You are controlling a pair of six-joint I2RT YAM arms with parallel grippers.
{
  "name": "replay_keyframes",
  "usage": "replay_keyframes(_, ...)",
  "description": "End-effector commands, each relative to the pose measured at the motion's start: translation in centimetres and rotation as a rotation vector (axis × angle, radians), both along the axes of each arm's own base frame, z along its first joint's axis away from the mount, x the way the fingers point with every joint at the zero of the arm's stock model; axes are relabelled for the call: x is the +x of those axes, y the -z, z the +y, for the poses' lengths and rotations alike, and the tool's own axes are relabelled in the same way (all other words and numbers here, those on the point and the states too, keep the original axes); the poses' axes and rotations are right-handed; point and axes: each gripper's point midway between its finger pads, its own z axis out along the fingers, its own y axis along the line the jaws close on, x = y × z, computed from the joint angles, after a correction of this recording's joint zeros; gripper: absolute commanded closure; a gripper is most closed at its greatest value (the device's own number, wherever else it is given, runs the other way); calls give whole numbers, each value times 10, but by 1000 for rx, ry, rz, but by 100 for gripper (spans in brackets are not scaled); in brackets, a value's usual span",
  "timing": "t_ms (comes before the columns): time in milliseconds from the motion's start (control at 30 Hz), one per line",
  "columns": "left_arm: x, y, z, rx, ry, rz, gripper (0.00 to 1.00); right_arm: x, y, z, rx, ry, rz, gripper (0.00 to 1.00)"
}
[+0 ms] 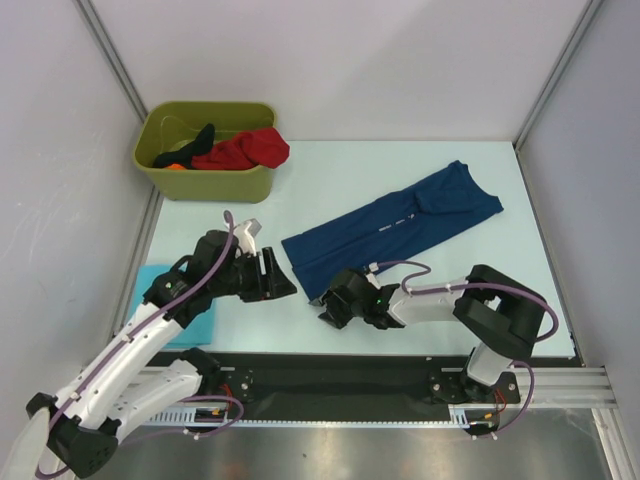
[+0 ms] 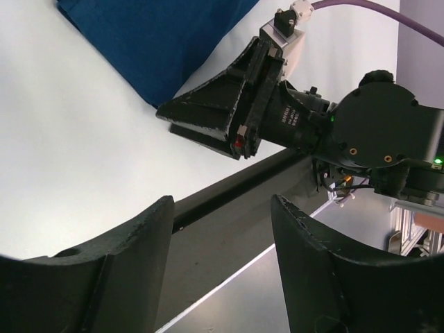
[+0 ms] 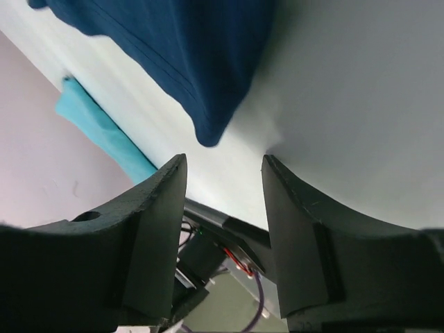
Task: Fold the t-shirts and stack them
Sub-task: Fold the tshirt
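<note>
A navy blue t-shirt (image 1: 390, 225) lies folded into a long strip across the middle of the table; it also shows in the left wrist view (image 2: 159, 41) and the right wrist view (image 3: 201, 55). A folded light turquoise t-shirt (image 1: 190, 310) lies at the left near edge, partly under my left arm; it also shows in the right wrist view (image 3: 104, 128). Red (image 1: 250, 152) and black (image 1: 198, 140) t-shirts lie in the bin. My left gripper (image 1: 280, 277) is open and empty, left of the navy shirt's near end. My right gripper (image 1: 333, 305) is open and empty, just below that end.
An olive-green plastic bin (image 1: 205, 180) stands at the back left with something orange in it. White walls enclose the table on three sides. A black rail (image 1: 380, 375) runs along the near edge by the arm bases.
</note>
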Motion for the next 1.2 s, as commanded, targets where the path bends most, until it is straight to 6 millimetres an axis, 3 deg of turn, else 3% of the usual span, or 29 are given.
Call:
replay_keyframes(0, 5, -24, -2, -10, 1, -65, 36, 25, 2, -5, -31, 121, -71, 48)
replay_keyframes(200, 1, -23, 5, 12, -6, -80, 36, 26, 19, -5, -44, 145, -26, 49)
replay_keyframes(400, -3, -24, 8, 17, 0, -88, 36, 24, 31, -7, -51, 133, -4, 56)
replay_keyframes(533, -4, -24, 11, 27, 0, -98, 36, 18, 39, -17, -86, 120, 1, 72)
replay_keyframes(700, -5, -21, 11, 29, 4, -90, 36, 21, 46, -22, -106, 106, -7, 79)
replay_keyframes(800, -4, -23, 11, 33, 4, -101, 36, 19, 45, -25, -116, 82, 2, 95)
replay_keyframes(833, -3, -23, 12, 37, 4, -106, 36, 14, 47, -28, -128, 72, 12, 100)
replay_keyframes(1033, 0, -22, 12, 45, 15, -148, 36, -12, 40, -64, -273, -33, 18, 100)
replay_keyframes(1067, 0, -21, 12, 51, 20, -152, 36, -22, 45, -77, -318, -51, 41, 100)
replay_keyframes(1133, -1, -17, 14, 65, 35, -172, 35, -39, 38, -85, -329, -96, 35, 100)
replay_keyframes(1167, -2, -17, 13, 63, 46, -183, 35, -53, 46, -103, -383, -121, 57, 100)
